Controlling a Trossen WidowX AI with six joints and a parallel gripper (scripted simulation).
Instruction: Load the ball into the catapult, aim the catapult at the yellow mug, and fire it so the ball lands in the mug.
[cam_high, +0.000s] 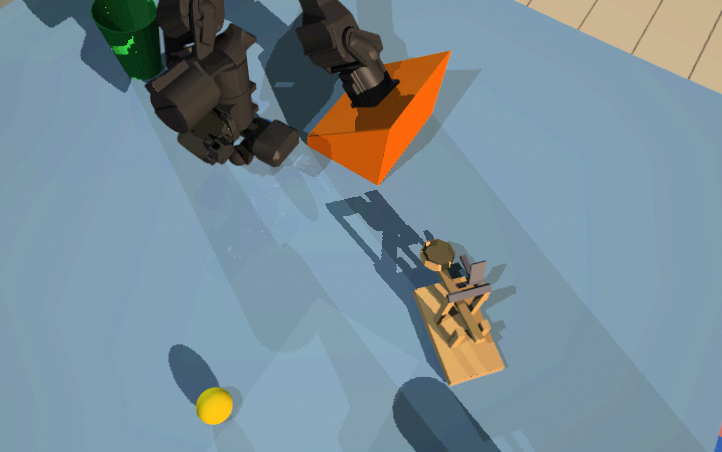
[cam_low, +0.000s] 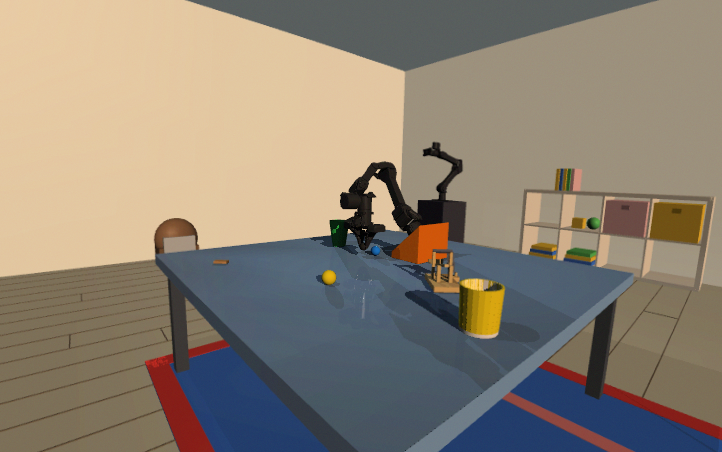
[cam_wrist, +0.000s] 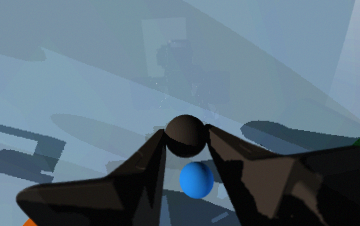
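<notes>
My gripper (cam_high: 239, 151) (cam_low: 363, 244) (cam_wrist: 184, 131) points down near the table and is shut on a dark brown ball (cam_high: 241, 155) (cam_wrist: 185, 137), which sits between the fingertips. The wooden catapult (cam_high: 475, 366) (cam_low: 444, 288) stands to the right of the gripper in the top and exterior views. Its round cup (cam_high: 437, 253) is empty and faces the arm's side of the table. The yellow mug (cam_low: 481, 310) stands upright beyond the catapult, near the table's edge; it is out of view in the top view.
A blue ball (cam_low: 375, 250) (cam_wrist: 196, 180) lies close behind the held ball. An orange wedge (cam_high: 412, 125) (cam_low: 428, 242) stands beside the arm. A green bin (cam_high: 139, 50) (cam_low: 338, 233) is at the back, and a yellow ball (cam_high: 214, 406) (cam_low: 328, 277) lies apart.
</notes>
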